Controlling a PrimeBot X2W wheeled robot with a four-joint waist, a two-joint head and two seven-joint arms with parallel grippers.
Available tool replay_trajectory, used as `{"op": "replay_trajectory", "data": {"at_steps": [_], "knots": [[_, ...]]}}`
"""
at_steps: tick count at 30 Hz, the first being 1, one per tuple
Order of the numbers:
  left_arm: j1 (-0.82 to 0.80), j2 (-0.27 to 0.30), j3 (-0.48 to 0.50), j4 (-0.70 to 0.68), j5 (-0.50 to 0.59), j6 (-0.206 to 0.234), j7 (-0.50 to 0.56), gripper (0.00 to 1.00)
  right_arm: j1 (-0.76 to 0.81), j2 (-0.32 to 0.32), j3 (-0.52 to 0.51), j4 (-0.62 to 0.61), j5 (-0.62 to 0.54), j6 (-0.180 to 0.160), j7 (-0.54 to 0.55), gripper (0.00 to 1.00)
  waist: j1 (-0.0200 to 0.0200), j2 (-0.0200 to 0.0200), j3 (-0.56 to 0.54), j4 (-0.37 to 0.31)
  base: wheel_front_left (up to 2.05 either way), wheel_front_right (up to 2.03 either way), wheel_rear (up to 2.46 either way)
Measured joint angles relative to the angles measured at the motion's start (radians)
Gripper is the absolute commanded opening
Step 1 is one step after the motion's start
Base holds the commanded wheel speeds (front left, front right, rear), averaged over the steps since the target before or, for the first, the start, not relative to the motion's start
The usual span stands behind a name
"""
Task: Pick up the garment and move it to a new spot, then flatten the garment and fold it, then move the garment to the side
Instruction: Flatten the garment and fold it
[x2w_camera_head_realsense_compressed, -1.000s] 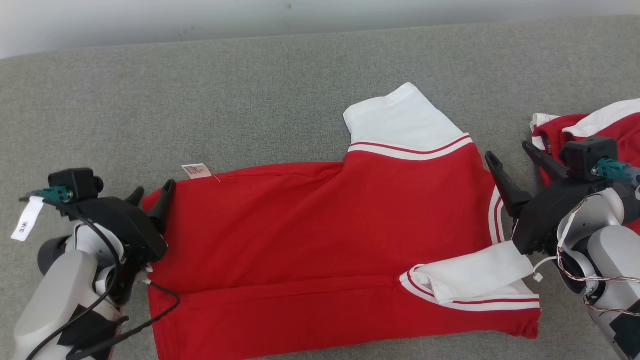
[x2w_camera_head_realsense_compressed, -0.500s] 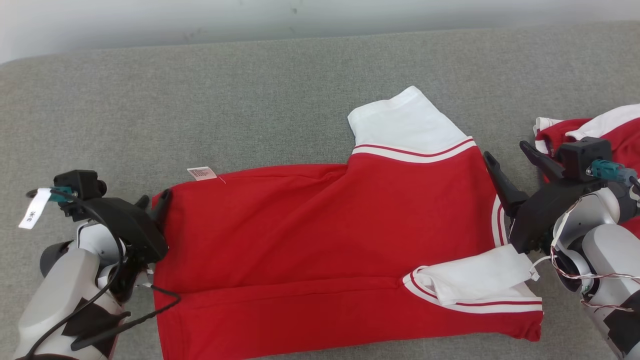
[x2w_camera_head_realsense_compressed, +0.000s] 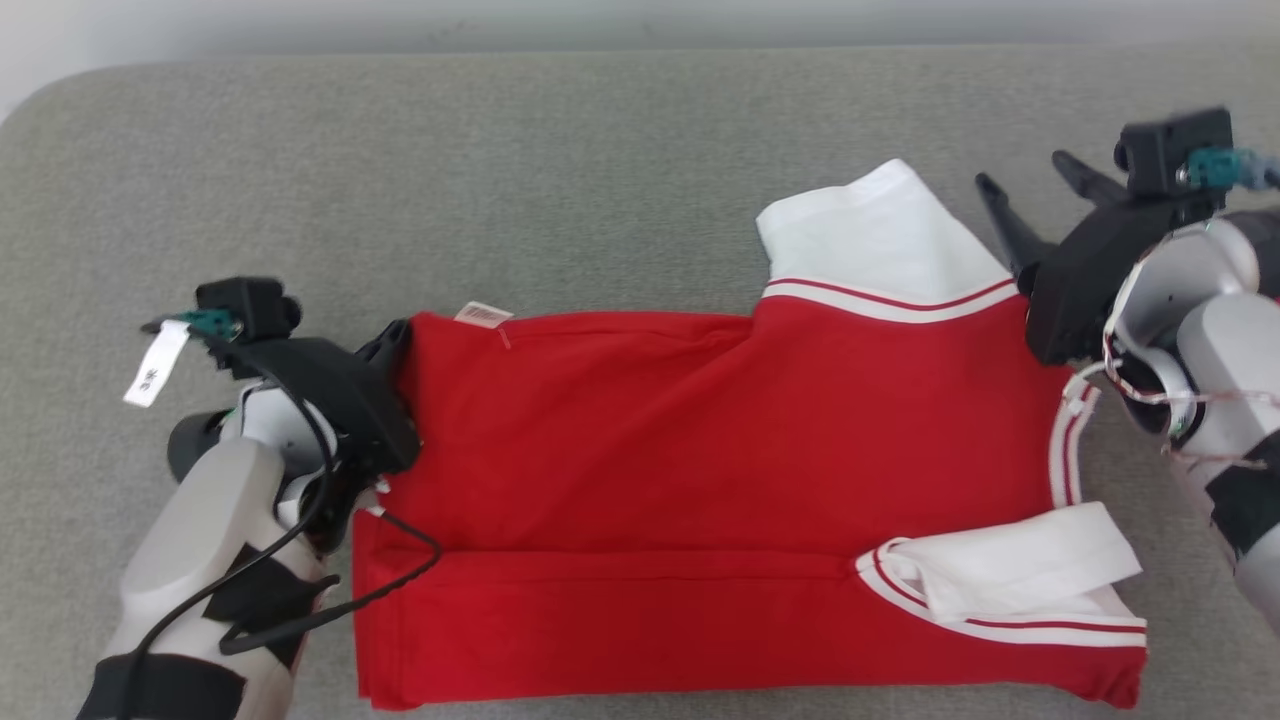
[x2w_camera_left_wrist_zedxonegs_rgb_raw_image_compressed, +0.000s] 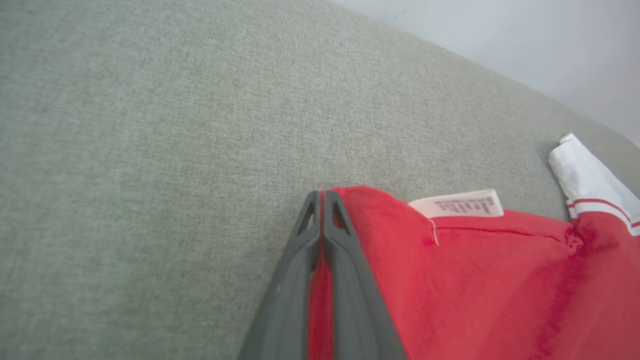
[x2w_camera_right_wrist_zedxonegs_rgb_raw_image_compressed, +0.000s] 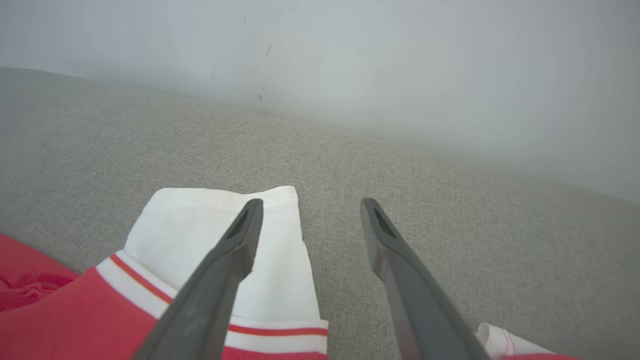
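The garment is a red shirt with white sleeves, lying flat on the grey cushion with its near edge folded over. My left gripper is shut on the shirt's far left corner. In the left wrist view red cloth shows between the closed fingers of that gripper. My right gripper is open, raised beside the far white sleeve. In the right wrist view it stands over that sleeve's edge, with nothing between the fingers.
The grey cushion runs back to a pale wall, with its rounded corner at the far left. A small care label sticks out near the left gripper. The near white sleeve lies folded across the shirt's right end.
My left gripper has closed on the shirt's corner. The right gripper, still open, has moved up toward the far sleeve. The head camera has shifted, so the whole picture sits differently.
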Motion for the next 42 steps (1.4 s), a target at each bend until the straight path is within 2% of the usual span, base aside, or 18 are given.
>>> {"op": "replay_trajectory", "data": {"at_steps": [8,18,22,25,26,35,42], "knots": [[-0.042,-0.051,-0.059,-0.048,0.007,0.000,-0.050,0.00,-0.152,0.013,0.017,0.182,-0.009,0.012,0.101,1.00,0.0000,0.0000,0.043,0.068,0.00,0.00,0.00],[-0.079,-0.069,-0.138,-0.097,0.007,0.000,-0.107,0.00,-0.239,0.025,0.016,0.357,-0.008,0.012,0.155,1.00,0.0001,0.0000,0.112,0.154,0.00,0.00,0.00],[-0.085,-0.067,-0.150,-0.097,0.003,0.000,-0.128,0.00,-0.259,0.041,0.029,0.404,-0.011,0.024,0.156,1.00,0.0001,-0.0001,0.134,0.179,0.00,0.00,0.00],[-0.086,-0.061,-0.164,-0.096,-0.005,0.000,-0.141,0.00,-0.283,0.046,0.041,0.432,-0.021,0.036,0.158,0.09,0.0000,-0.0001,0.145,0.189,0.00,0.00,0.00],[-0.086,-0.058,-0.166,-0.095,-0.007,0.000,-0.145,0.00,-0.285,0.046,0.046,0.439,-0.029,0.043,0.157,0.00,0.0000,-0.0001,0.147,0.190,0.00,0.00,0.00],[-0.087,-0.036,-0.186,-0.078,-0.045,0.000,-0.179,0.00,-0.323,0.074,0.071,0.489,-0.046,0.076,0.126,0.00,0.0000,-0.0001,0.142,0.170,0.00,0.00,0.00],[-0.086,-0.010,-0.204,-0.061,-0.067,0.000,-0.213,0.00,-0.323,0.036,0.075,0.522,-0.063,0.093,0.046,0.00,0.0000,-0.0001,0.118,0.150,0.00,0.00,0.00]]}}
